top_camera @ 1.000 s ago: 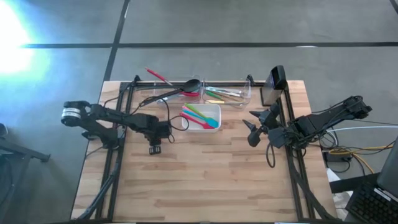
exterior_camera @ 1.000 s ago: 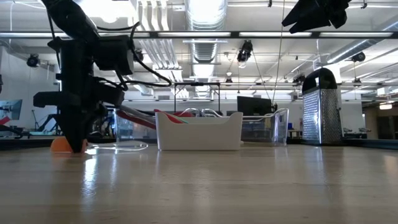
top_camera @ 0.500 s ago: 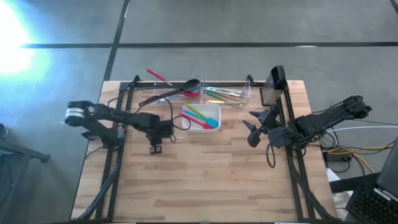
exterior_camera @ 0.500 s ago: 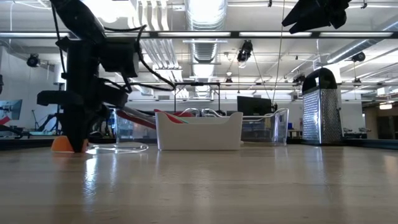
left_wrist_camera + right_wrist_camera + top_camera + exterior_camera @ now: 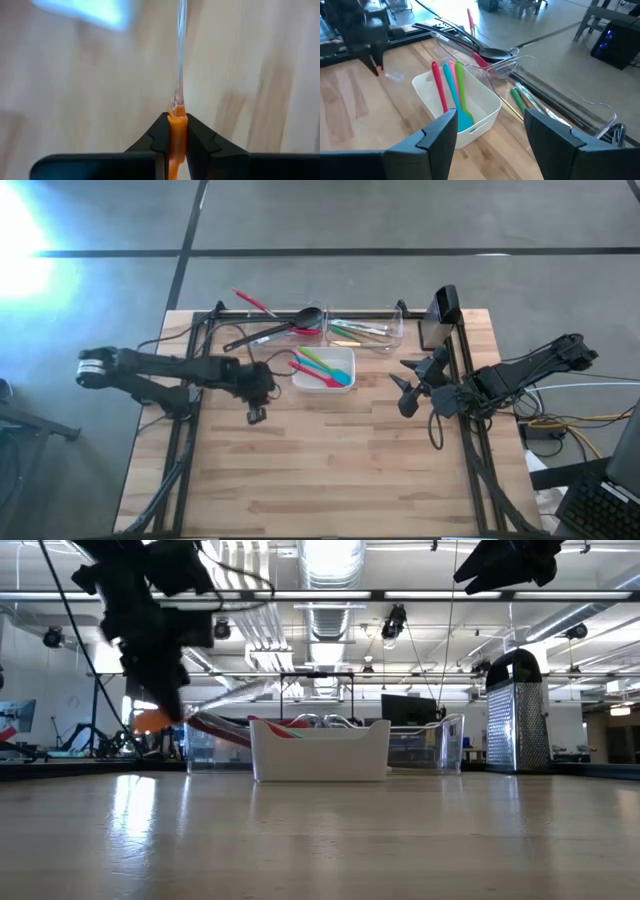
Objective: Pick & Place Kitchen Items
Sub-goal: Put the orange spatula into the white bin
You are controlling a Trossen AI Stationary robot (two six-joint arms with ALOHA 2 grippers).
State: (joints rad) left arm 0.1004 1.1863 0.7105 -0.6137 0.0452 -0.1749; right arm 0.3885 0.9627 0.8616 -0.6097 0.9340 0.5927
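Note:
My left gripper [image 5: 257,415] hangs above the table's left half, shut on a slim utensil with an orange end [image 5: 150,720] and a clear handle [image 5: 179,60]. It also shows in the right wrist view, where my left gripper [image 5: 376,67] is left of the white dish [image 5: 485,107]. In that dish [image 5: 343,358] lie pink, blue and green utensils [image 5: 318,367], handles propped on its rim. My right gripper [image 5: 405,385] waits open and high at the table's right, with nothing between its fingers. My left gripper pinches the utensil's orange end [image 5: 176,125] between its two fingers, which slant steeply down from the table's left. The clear handle runs on past the fingertips. The utensil is lifted clear of the table.
Behind the dish stand two clear bins: one [image 5: 290,328] with a black ladle and red utensils, the other [image 5: 365,330] with green and pale ones. A metal box grater [image 5: 517,710] stands at the far right. Bare wood lies toward the near edge.
My left gripper has gone up from the tabletop and tipped, taking the orange-ended utensil with it. The utensil lay on the wood before and now hangs clear of it.

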